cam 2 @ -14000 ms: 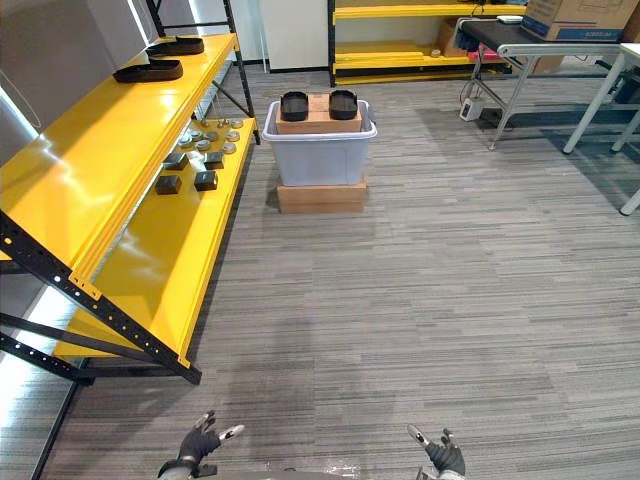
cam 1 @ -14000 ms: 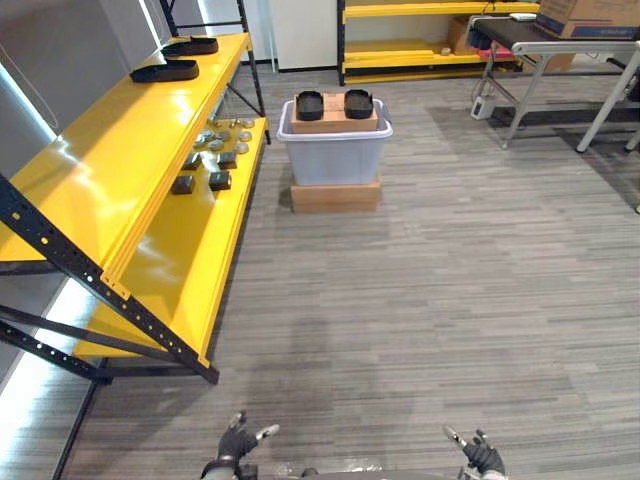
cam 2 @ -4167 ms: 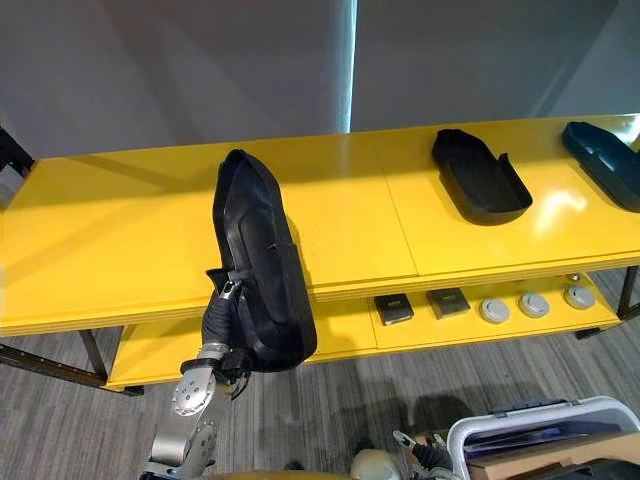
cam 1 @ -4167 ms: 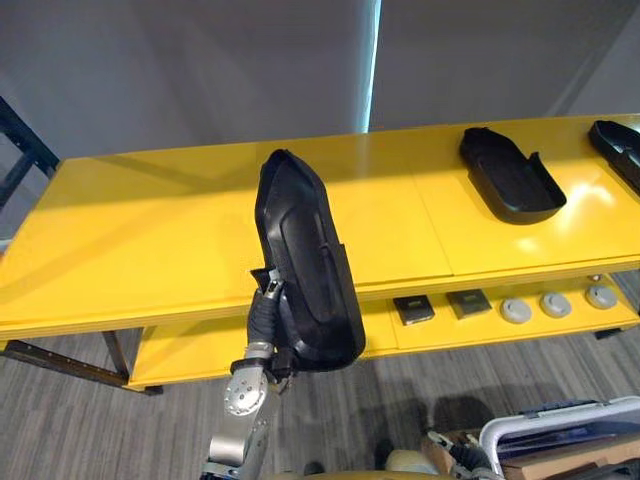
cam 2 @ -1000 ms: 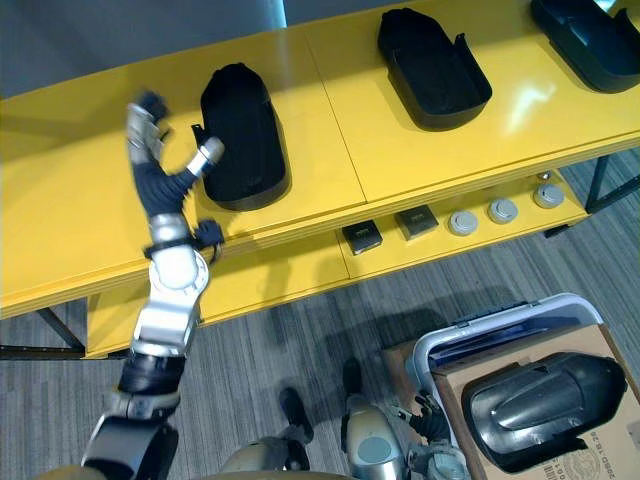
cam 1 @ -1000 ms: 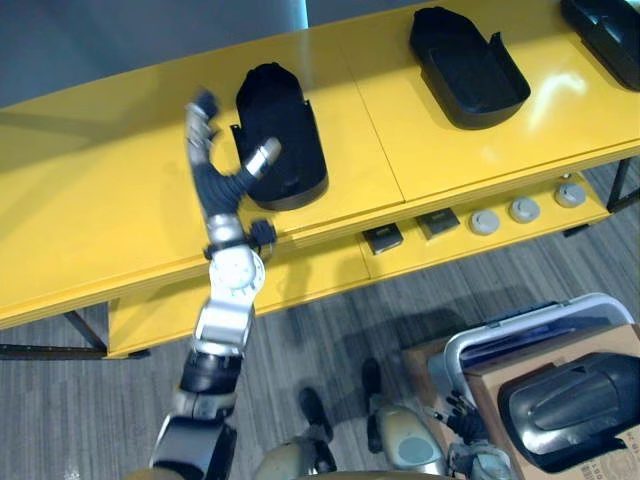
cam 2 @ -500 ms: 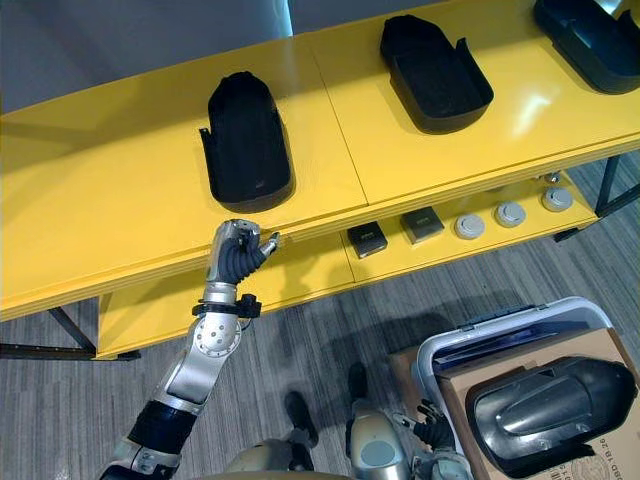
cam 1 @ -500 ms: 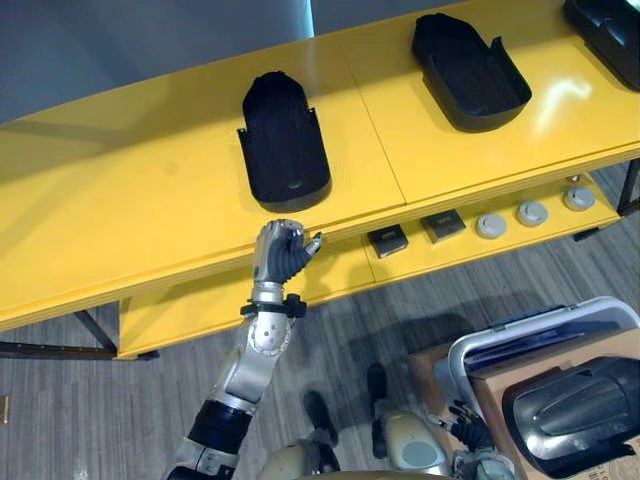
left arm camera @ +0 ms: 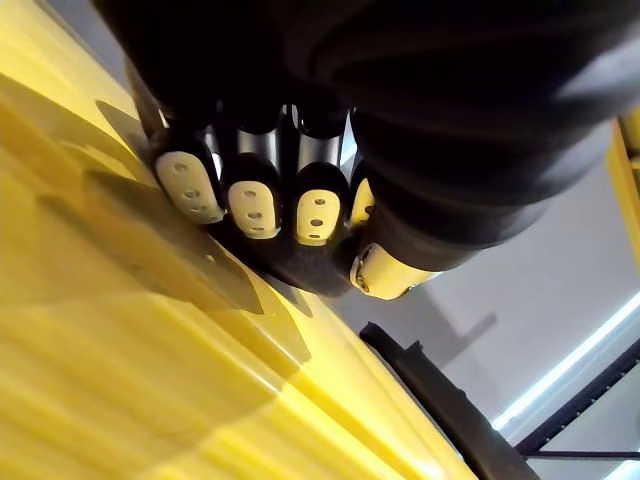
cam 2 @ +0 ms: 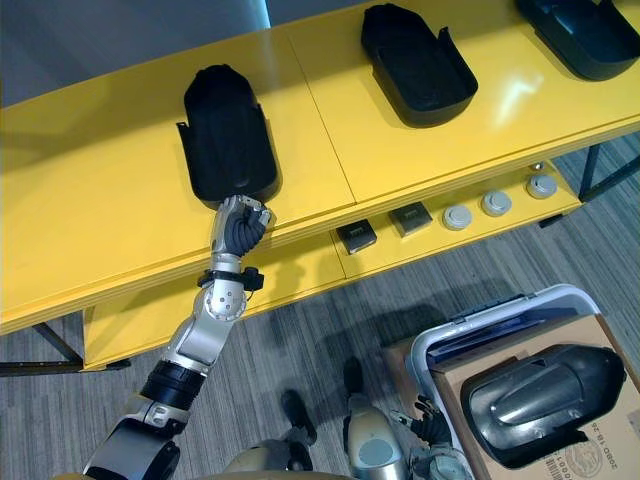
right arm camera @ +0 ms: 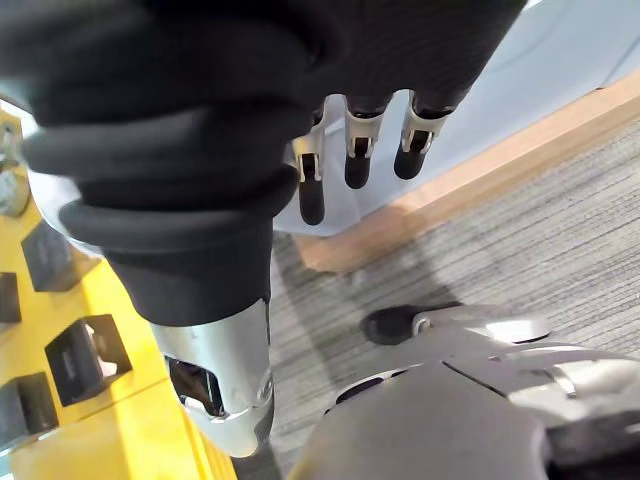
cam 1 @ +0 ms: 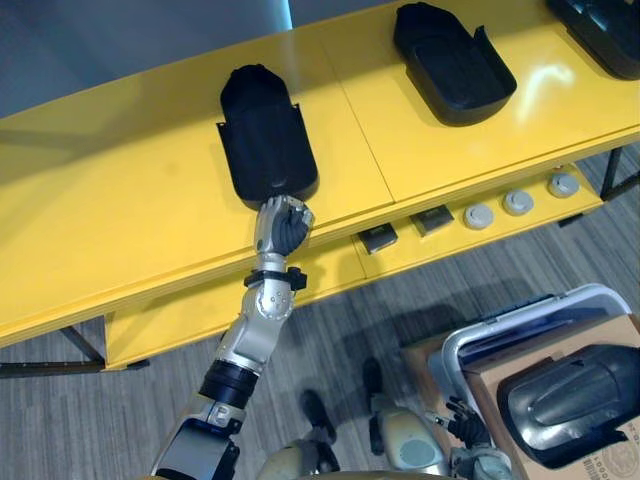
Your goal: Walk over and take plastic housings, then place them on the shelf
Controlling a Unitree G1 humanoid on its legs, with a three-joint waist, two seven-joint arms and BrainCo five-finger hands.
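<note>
Three plastic housings [cam 1: 452, 62] lie on the shelf [cam 1: 120, 230]. The left hand [cam 1: 283, 222], fisted and empty, hovers at the shelf's front edge. A fourth housing [cam 1: 570, 400] waits below the shelf, near the slack-fingered right hand [right arm camera: 355, 150].

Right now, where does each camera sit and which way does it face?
Left eye view: on the head, looking down at the yellow shelf; the left hand, curled, is by the nearest housing.
Right eye view: beside it, sharing the same scene; the right hand hangs low by the bin.
Left wrist view: on the left wrist, looking along curled fingers over the shelf.
Right wrist view: on the right wrist, looking past relaxed fingers at the bin and floor.
</note>
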